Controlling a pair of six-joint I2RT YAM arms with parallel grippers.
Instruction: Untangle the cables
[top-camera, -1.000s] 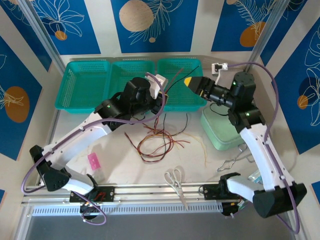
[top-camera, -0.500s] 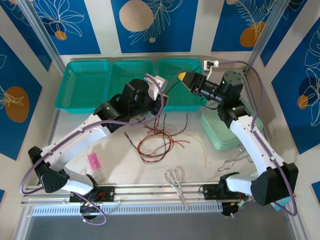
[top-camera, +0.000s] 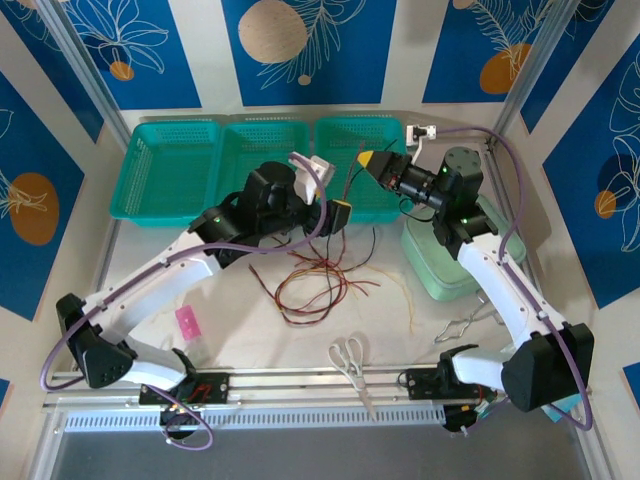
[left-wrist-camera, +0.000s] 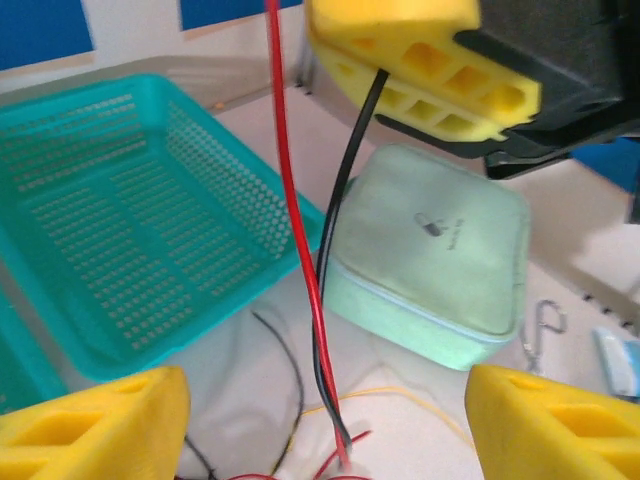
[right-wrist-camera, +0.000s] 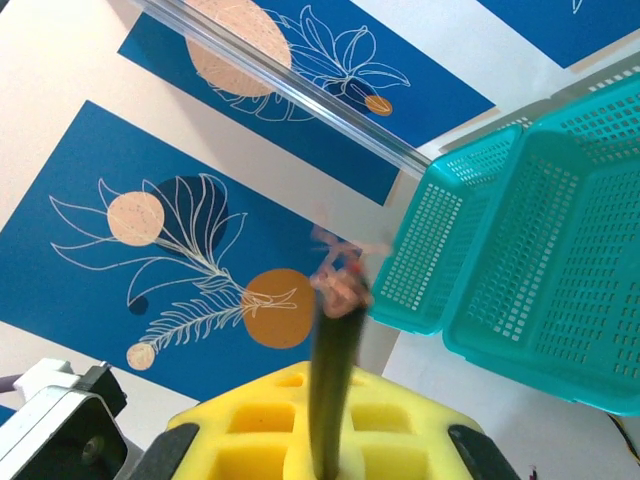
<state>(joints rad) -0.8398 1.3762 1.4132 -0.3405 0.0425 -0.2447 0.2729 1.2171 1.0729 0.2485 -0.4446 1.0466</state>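
The right pincer (left-wrist-camera: 420, 60) is closed tight on the black cable (left-wrist-camera: 338, 200), high over the tray (top-camera: 355, 120) at one o'clock. Below it the left pincer (left-wrist-camera: 325, 430) gapes wide, holding nothing. The red cable (left-wrist-camera: 297, 230) and the black one drop between its fingers (left-wrist-camera: 90, 425) towards the heap of cables (top-camera: 315, 285) at table centre. One strand seems mid-extraction, so the next move is probably bringing the open left pincer up toward the right one.

The cables (top-camera: 315, 283) lie on the table (top-camera: 235, 340) before the trays (top-camera: 255, 145), a case (top-camera: 425, 265) to their right
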